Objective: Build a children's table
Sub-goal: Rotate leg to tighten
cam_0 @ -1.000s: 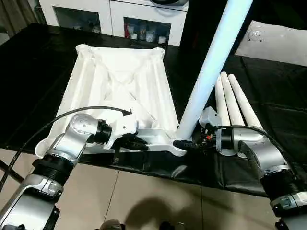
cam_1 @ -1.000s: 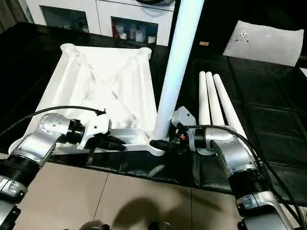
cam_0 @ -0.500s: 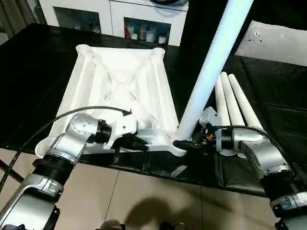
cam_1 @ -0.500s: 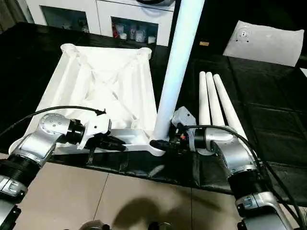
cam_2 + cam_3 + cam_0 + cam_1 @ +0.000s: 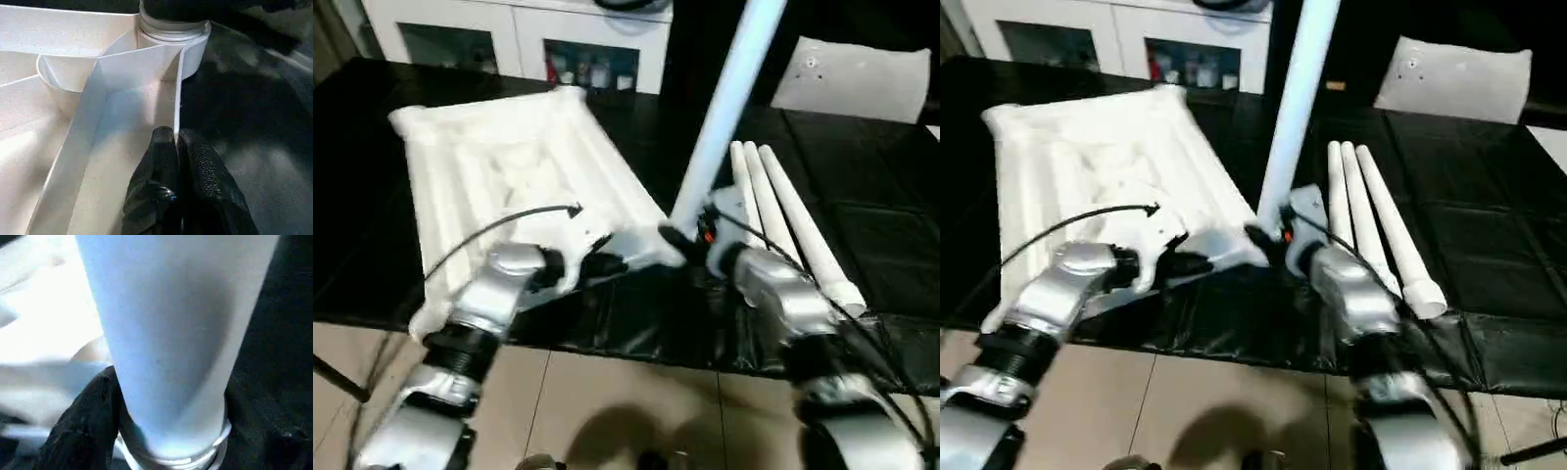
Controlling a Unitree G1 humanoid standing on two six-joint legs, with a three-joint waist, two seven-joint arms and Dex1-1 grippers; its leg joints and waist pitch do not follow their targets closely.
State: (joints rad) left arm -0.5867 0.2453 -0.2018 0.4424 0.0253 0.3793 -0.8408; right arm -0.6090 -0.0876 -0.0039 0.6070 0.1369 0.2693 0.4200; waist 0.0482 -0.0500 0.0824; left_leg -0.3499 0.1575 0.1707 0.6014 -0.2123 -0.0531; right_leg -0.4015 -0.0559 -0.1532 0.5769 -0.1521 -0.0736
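two grippers meet at one corner of the upturned tabletop [image 5: 499, 162]. the right gripper [image 5: 161, 440] has its black fingers [image 5: 80, 423] spread round the foot of the standing leg [image 5: 724, 98], just above the round corner socket [image 5: 171, 36] it is seated in; they look closed on it, one finger plain on one side, the other mostly hidden behind the leg. the left gripper [image 5: 175, 147] is pinched all but closed on the thin side wall of the tabletop, a little way along the edge from that same socket, one finger on each face of the wall.

from the right gripper the leg's long axis runs straight up and slightly away, out past the top of the head views — so the thing to be worked lies directly between its fingers, and any turn or downward push would go along that axis into the socket. the right arm is the nearer one to the leg; the left keeps hold of the tabletop, moving with it as it slides and turns on the black table [image 5: 862, 225], corner and all.

beyond the right forearm three more legs [image 5: 783, 215] lie side by side on the black surface, long axes running away from the robot, thick ends toward it, just beside the standing leg. the other three sockets look empty, so by my reckoning the build is at its first leg.
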